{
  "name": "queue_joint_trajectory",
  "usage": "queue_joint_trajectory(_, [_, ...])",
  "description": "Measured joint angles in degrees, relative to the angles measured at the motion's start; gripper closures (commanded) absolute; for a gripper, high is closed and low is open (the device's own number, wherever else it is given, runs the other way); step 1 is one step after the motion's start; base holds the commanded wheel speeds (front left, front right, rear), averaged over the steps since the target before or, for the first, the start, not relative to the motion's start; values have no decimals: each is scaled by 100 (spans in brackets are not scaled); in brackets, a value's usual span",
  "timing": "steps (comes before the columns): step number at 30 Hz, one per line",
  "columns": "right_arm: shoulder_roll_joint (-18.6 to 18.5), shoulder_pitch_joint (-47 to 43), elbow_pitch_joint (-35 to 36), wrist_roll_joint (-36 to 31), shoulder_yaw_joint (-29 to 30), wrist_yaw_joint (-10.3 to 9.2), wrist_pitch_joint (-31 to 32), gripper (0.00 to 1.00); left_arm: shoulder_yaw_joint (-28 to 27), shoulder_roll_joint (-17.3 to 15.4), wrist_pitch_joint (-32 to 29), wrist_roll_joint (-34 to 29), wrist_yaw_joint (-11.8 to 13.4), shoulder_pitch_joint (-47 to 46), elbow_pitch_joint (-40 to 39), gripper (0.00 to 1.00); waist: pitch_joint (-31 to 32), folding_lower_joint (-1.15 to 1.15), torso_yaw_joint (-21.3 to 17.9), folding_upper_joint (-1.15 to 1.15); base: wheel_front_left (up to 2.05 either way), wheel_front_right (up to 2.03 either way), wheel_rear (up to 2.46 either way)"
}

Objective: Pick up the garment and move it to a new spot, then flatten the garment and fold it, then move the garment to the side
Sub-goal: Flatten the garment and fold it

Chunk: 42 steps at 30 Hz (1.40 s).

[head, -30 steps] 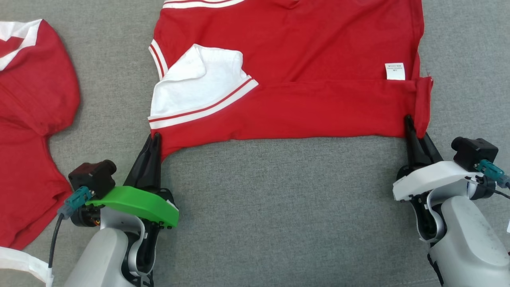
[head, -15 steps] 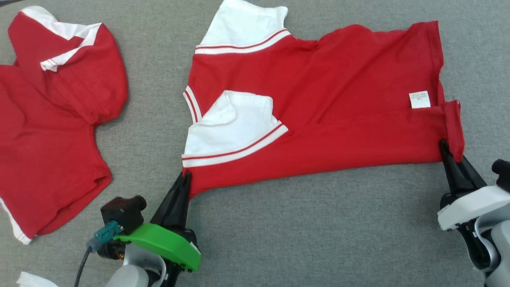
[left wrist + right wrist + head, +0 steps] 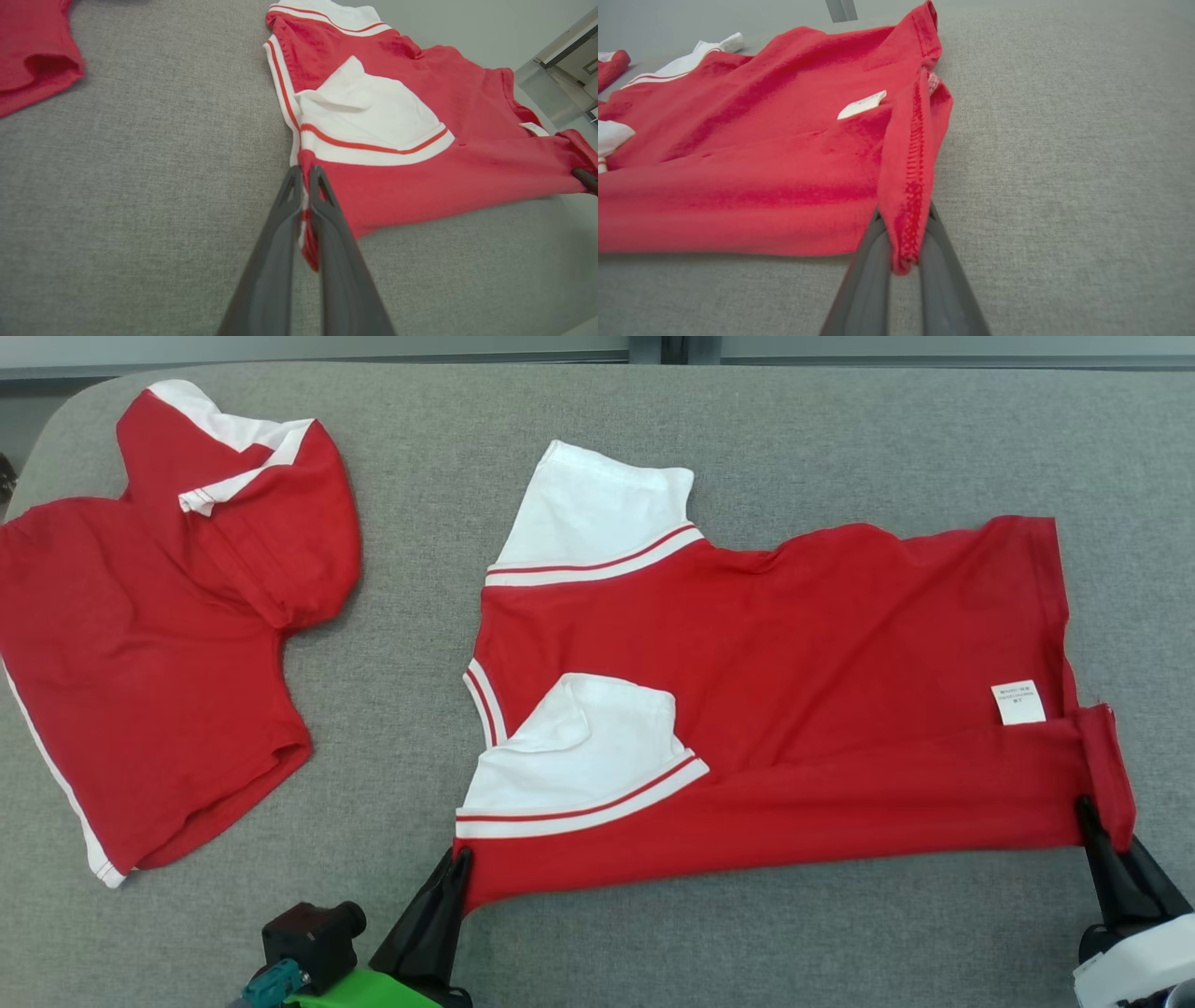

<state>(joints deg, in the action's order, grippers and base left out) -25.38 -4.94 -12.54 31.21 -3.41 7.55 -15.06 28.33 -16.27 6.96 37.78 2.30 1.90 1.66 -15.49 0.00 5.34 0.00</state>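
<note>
Grey padding (image 3: pixel 747 933) lies under both grippers. Your left gripper (image 3: pixel 459 861) pinches the garment (image 3: pixel 794 663) at its near corner; your right gripper (image 3: pixel 1085 810) has just finished clamping the hem corner. Beyond them the garment's near side lies folded over with its white sleeve, so I judge you ready to let go of this edge.

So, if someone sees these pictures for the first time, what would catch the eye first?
The red shirt strikes first, spread wide over the middle of the grey surface. The left fingers pinch its near left corner and the right fingers pinch its near right corner, both shut on the cloth. A second red shirt lies crumpled at the far left.
</note>
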Motion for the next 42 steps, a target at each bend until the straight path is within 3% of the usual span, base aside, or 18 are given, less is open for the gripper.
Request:
queue_joint_trajectory(6, [166,-182,93,-43,166,1,0,100,-19,-101,-78,-41,66,13,1,100,16,0,-107,0,0,0,0])
queue_joint_trajectory(7, [202,-171,83,-63,171,2,0,84,-30,-104,-79,-55,78,-3,29,100,8,0,-127,0,0,0,0])
queue_joint_trajectory(8, [253,-163,48,-63,175,2,0,53,-37,-107,-79,-63,90,-34,53,100,0,0,-145,0,0,0,0])
queue_joint_trajectory(9, [292,-154,15,-64,175,2,0,0,-44,-103,-77,-67,102,-60,68,100,-5,0,-159,0,0,0,0])
queue_joint_trajectory(11, [316,-127,-56,-66,152,-1,0,0,-36,-92,-84,-85,125,-134,121,96,-16,0,-189,0,0,0,0])
queue_joint_trajectory(13, [324,-80,-94,-68,138,-1,0,0,2,-86,-146,-121,152,-192,191,63,-33,0,-213,0,0,0,0])
queue_joint_trajectory(14, [342,-51,-97,-68,152,-1,0,0,25,-84,-193,-151,175,-224,234,38,-45,0,-223,0,0,0,0])
queue_joint_trajectory(15, [359,-26,-88,-68,169,-1,0,0,35,-78,-245,-158,214,-253,265,0,-54,0,-236,0,0,0,0])
queue_joint_trajectory(19, [388,-16,97,-80,312,-1,-1,0,-31,-68,-337,-162,431,-261,129,0,-61,0,-300,0,0,0,0])
queue_joint_trajectory(22, [383,-15,365,-258,504,-1,-1,0,-187,-144,-402,-213,633,-327,-446,0,-89,0,-351,0,0,0,0])
queue_joint_trajectory(27, [539,213,858,-531,732,-2,-1,0,-416,-526,-859,-330,673,-1082,-1461,0,-269,0,-372,0,0,0,0])
queue_joint_trajectory(32, [757,839,1128,-684,664,-2,0,0,-602,-984,-1667,-463,378,-2678,-1436,0,-580,0,-416,0,0,0,0])
queue_joint_trajectory(35, [853,1262,1235,-756,564,-2,-1,0,-528,-1010,-2430,-199,59,-3662,-920,0,-788,0,-488,0,0,0,0])
queue_joint_trajectory(42, [983,1849,1266,-799,298,-2,-1,0,-390,-993,-4051,280,-292,-5618,646,0,-1232,0,-792,0,0,0,0])
